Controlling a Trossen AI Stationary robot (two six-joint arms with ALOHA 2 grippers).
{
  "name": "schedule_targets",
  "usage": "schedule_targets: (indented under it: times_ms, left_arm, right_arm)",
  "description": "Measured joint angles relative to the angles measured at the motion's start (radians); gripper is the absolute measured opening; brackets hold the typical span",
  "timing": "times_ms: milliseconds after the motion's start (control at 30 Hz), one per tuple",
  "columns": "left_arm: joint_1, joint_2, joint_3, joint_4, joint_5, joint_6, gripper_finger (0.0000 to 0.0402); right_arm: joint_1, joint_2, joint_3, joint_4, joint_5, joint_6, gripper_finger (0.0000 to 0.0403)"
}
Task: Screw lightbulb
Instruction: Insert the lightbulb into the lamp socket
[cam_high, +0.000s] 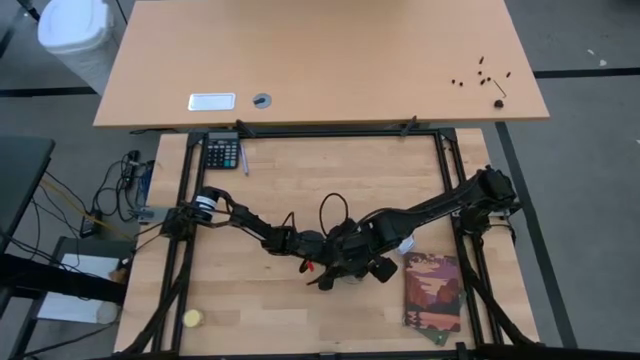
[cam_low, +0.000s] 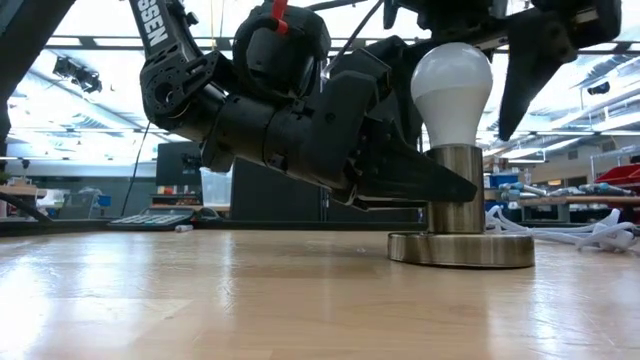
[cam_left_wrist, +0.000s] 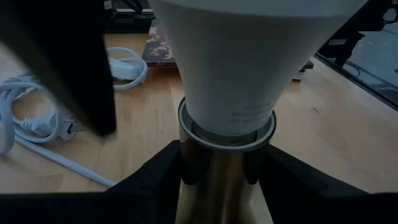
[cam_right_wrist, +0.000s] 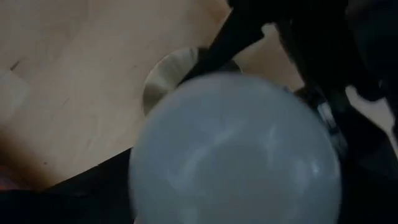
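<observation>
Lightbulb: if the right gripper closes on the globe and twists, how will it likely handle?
The lightbulb has a smooth, rounded, frosted globe, so the fingers may well slip on it. It looks thin-walled, so probably fragile under a hard squeeze. It stands upright in the socket, whose stem the left gripper clamps, so tipping seems unlikely.

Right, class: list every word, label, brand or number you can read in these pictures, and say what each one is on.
"SSEN", the visible part of a longer word: white letters on the dark arm in the low view.
Faint grey print on the lightbulb neck, left wrist view: too blurred to read.
Calculator keys, high view: too small to read.
</observation>
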Motion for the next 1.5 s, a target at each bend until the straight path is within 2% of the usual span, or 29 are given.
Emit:
schedule_targets:
  times_ms: [500, 833, 1133, 1333, 1500]
  left_arm:
    - [0.000, 0.000, -0.001, -0.003, 0.014, -0.006, 0.0188]
    - [0.000, 0.000, -0.001, -0.001, 0.014, -0.019, 0.0188]
    - [0.000, 0.002, -0.001, 0.006, 0.011, -0.019, 0.0188]
    - [0.000, 0.002, -0.001, 0.008, 0.011, -0.018, 0.0188]
    - [0.000, 0.002, -0.001, 0.010, 0.003, -0.022, 0.0188]
  right_arm:
    - [0.029, 0.001, 0.000, 0.084, -0.003, 0.012, 0.0364]
    - [0.035, 0.000, -0.001, 0.122, -0.002, 0.045, 0.0316]
    - [0.030, -0.004, -0.028, 0.146, 0.010, 0.003, 0.0263]
    - [0.030, -0.005, -0.030, 0.142, 0.018, 0.021, 0.0268]
    - [0.026, -0.004, -0.032, 0.127, 0.047, 0.116, 0.0268]
